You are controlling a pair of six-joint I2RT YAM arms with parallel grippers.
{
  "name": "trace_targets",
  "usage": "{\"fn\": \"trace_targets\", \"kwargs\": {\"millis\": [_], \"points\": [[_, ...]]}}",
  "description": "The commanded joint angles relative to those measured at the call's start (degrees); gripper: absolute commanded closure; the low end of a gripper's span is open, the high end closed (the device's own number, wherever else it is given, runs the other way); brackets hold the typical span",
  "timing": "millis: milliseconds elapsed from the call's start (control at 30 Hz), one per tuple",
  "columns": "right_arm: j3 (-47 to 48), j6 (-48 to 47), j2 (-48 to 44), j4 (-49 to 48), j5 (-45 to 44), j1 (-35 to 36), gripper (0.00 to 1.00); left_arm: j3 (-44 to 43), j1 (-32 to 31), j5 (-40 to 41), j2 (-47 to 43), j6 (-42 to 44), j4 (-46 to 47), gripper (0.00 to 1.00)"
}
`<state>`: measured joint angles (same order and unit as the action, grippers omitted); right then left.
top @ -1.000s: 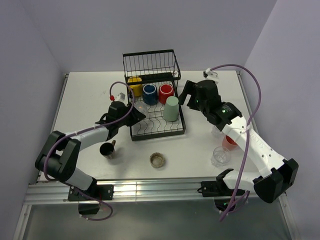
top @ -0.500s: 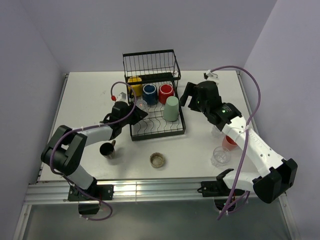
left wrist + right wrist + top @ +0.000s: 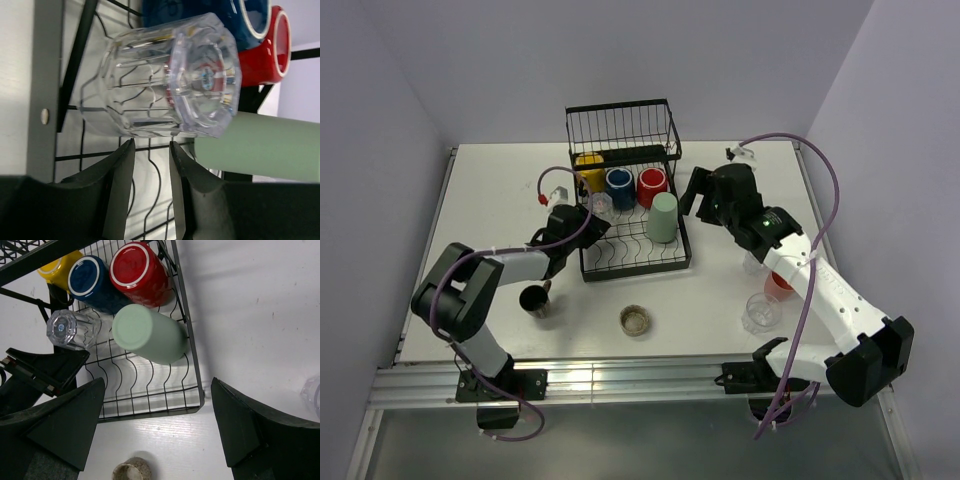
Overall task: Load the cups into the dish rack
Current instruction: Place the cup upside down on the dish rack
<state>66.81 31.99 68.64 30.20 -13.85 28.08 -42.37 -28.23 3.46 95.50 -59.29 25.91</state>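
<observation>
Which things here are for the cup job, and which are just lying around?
For the job: rack; in it: yellow mug, navy mug, red mug, green tumbler, clear glass; on the table: black mug, brown glass, another glass, reddish cup.
Just there: table, metal rail.
</observation>
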Motion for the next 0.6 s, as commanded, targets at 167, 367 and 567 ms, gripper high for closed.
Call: {"fn": "trace_targets", "kwargs": {"millis": [167,367,567], "points": [[-1.50,-0.96,-1.93,-2.25,0.40,-0.57,0.06,-4.56,-0.16,4.44,2.76,0.66,1.95,0.60],[-1.86,-1.05,-1.84,-2.60,1.10,-0.65,0.06,-6.06,-0.16,6.72,3.72,0.84,1.16,0.58],[-1.94,-1.31,-1.93,-2.42,0.75,-0.65,0.06,-6.59,0.02,5.86,2.68,1.80,-0.25,0.58]]}}
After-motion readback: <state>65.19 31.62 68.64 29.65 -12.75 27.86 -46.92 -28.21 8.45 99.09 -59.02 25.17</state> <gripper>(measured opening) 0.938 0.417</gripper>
